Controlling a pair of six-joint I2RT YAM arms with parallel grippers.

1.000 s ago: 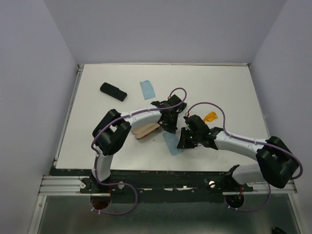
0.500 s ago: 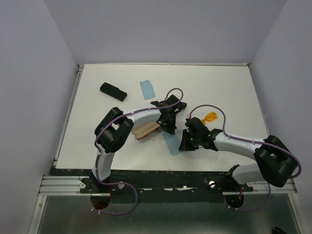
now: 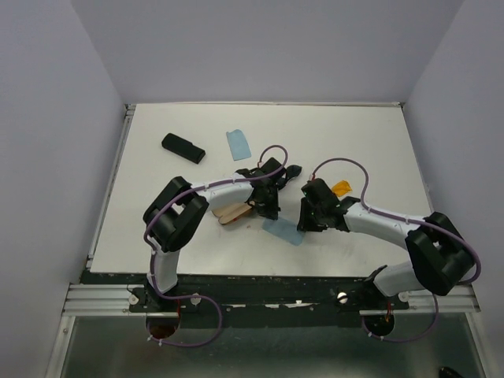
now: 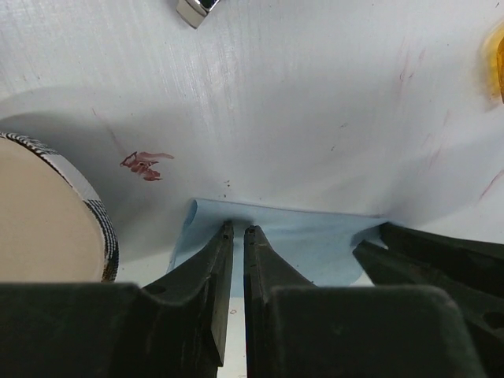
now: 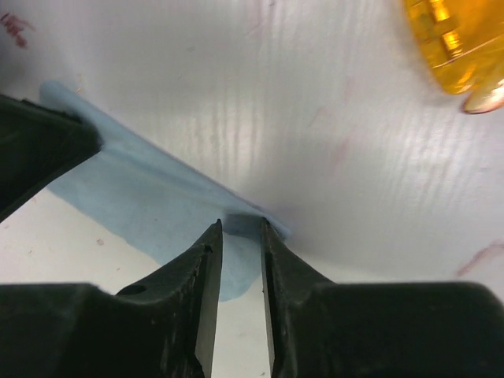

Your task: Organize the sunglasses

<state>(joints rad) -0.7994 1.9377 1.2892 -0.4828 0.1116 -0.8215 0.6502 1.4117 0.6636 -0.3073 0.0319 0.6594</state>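
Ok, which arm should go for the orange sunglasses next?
Right, I'd say. The orange sunglasses lie just past the right tool, on its side. The left tool sits by the plaid case, farther away. Only the left tool pinches the blue cloth.

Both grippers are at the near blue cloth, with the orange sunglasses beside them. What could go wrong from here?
The right gripper has only a corner of the blue cloth between its opening tips, so it may slip free. The left gripper sits right beside it on the same cloth, so the fingers might collide. The orange sunglasses lie close and could get knocked.
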